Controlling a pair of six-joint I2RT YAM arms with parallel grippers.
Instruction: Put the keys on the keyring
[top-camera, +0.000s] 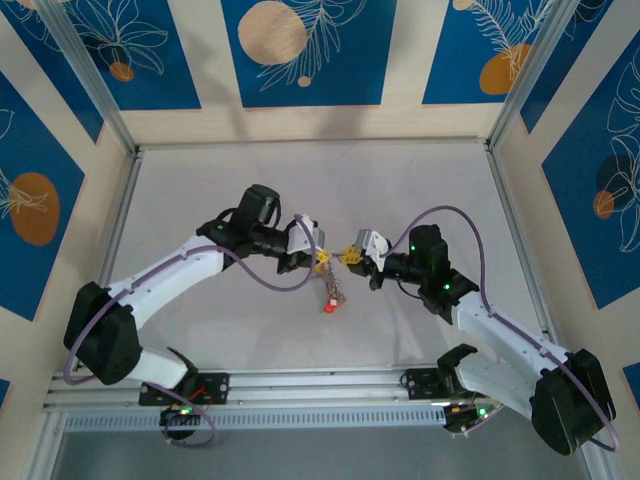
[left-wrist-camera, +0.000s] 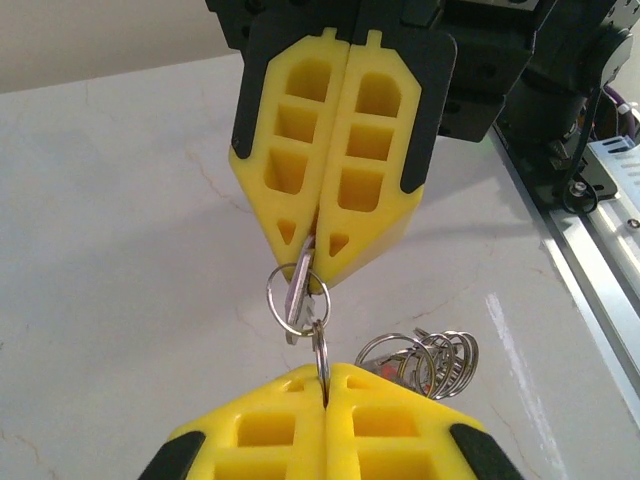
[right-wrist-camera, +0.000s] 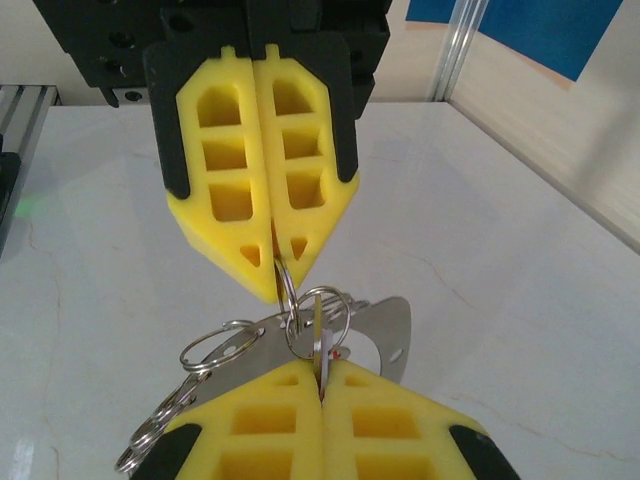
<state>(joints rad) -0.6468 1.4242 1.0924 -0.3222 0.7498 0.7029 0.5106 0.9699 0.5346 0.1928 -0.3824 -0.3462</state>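
My two grippers meet tip to tip above the middle of the table. The left gripper (top-camera: 322, 260) (left-wrist-camera: 325, 372) is shut on a small silver split ring (left-wrist-camera: 321, 345). That ring links into a second split ring (left-wrist-camera: 297, 291). The second ring carries a silver key (right-wrist-camera: 320, 345), and my right gripper (top-camera: 351, 257) (right-wrist-camera: 321, 368) is shut on that key. Under them hangs the keyring (right-wrist-camera: 392, 328), a flat grey metal band with small holes. Several split rings (left-wrist-camera: 432, 360) and keys, one with a red head (top-camera: 328, 309), are bunched on it.
The white table (top-camera: 420, 190) has open room on all sides of the bunch. Aluminium posts and patterned walls (top-camera: 300, 50) close it in. A slotted rail (top-camera: 320, 385) runs along the near edge by the arm bases.
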